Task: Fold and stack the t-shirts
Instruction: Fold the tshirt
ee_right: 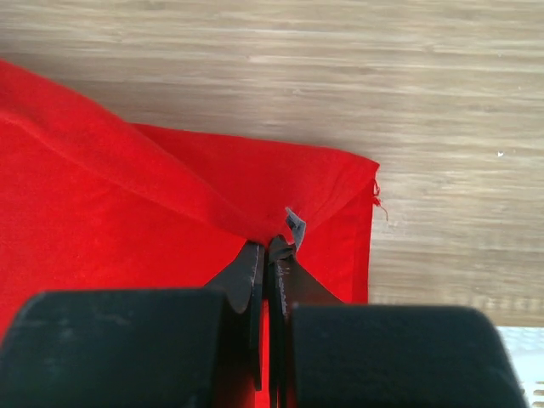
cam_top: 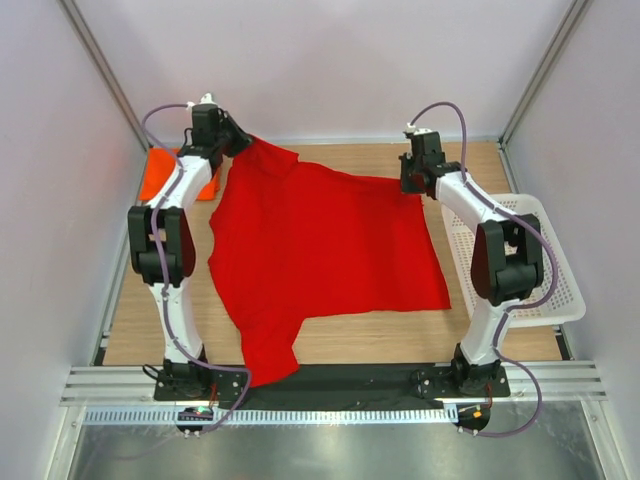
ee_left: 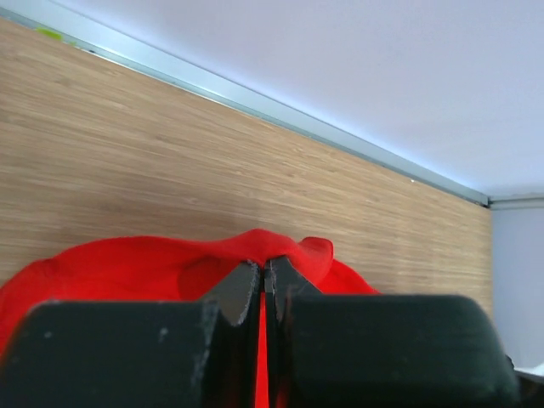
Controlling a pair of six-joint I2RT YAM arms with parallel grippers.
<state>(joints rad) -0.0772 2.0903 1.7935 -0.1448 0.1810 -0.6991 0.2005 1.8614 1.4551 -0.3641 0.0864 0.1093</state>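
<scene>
The red t-shirt (cam_top: 320, 250) lies spread open across the middle of the wooden table (cam_top: 470, 160). It is mostly flat, and one sleeve (cam_top: 268, 355) trails from its near left side onto the black strip (cam_top: 370, 378) along the table's near edge. At the shirt's far left corner the left gripper (cam_top: 238, 142) is clamped on the cloth. In the left wrist view its two dark fingers (ee_left: 240, 293) meet with a fold of red fabric bunched around their tips and raised off the wood. At the shirt's far right corner the right gripper (cam_top: 414, 184) pinches the cloth in the same way. The right wrist view shows its fingers pressed together on a ridge of red fabric just inside the hemmed corner, with a crease running away from the tips to the left and a loose thread at the corner's edge. The shirt's far edge runs in a fairly straight line between the two grips. The orange t-shirt (cam_top: 158, 178) sits to the left of the red shirt's far left corner, behind the left arm (cam_top: 165, 245) and partly hidden by it; whether it is folded cannot be told. The white mesh basket (cam_top: 555, 275) stands to the right of the red shirt, beyond the right arm (cam_top: 505, 260) and apart from the cloth.
</scene>
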